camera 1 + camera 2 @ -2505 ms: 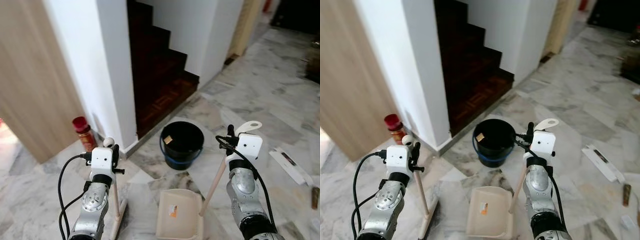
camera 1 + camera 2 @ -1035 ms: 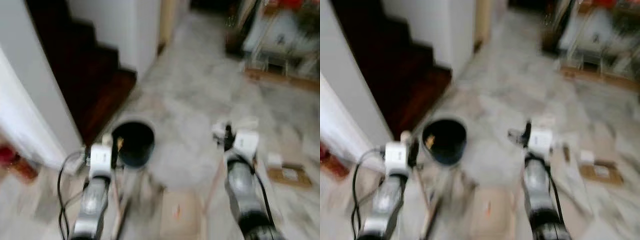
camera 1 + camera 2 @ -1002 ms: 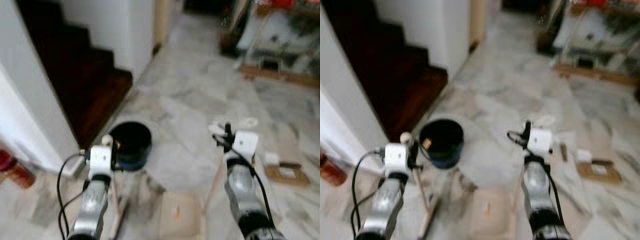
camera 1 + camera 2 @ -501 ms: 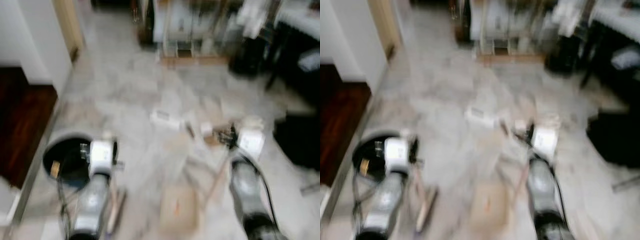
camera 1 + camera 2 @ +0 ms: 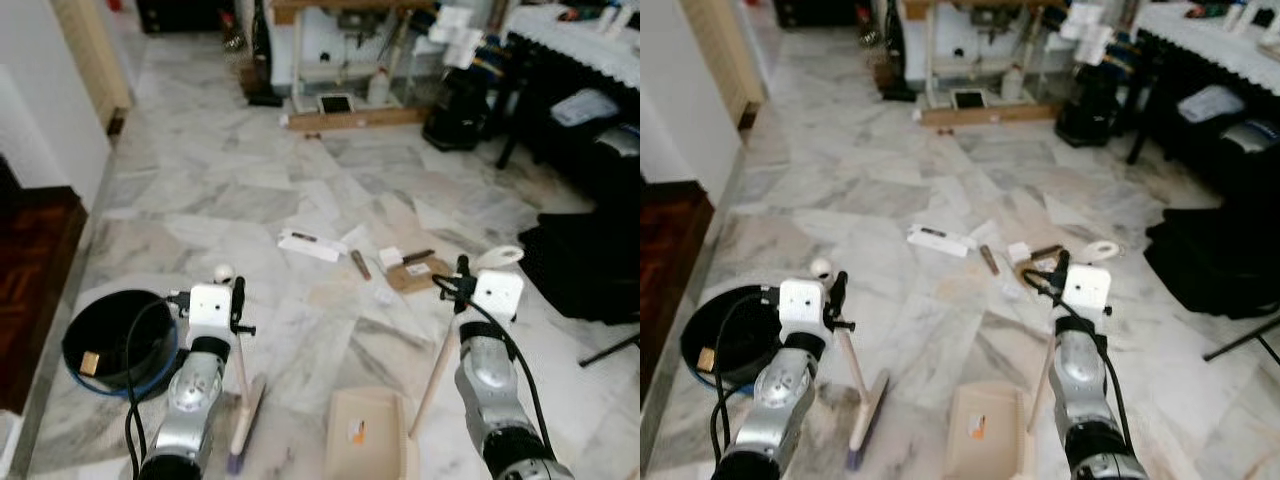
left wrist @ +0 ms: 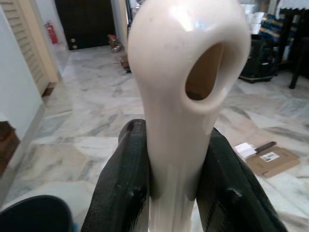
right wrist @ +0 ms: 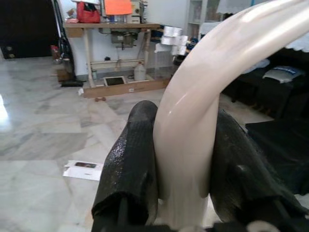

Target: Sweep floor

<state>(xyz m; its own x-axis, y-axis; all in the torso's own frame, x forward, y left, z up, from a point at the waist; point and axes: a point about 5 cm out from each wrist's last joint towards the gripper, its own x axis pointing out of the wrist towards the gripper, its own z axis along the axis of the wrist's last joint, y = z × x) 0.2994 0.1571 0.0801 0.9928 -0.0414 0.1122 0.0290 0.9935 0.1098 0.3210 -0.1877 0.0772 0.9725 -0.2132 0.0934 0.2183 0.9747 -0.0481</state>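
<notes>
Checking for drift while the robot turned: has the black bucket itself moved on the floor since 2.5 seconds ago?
Cannot tell. The black bucket sits further left in the head views, but the whole scene shifted as the camera turned. It still lies near the dark stair step, so probably it stayed put.

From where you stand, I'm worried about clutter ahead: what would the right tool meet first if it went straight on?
The right tool, shut on the cream dustpan handle, faces open marble floor. The way looks free up to the wooden table, though depth is unclear.

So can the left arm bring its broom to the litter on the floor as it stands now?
Probably not yet: the left gripper holds the broom near the robot, while the litter lies further ahead across open floor.
</notes>
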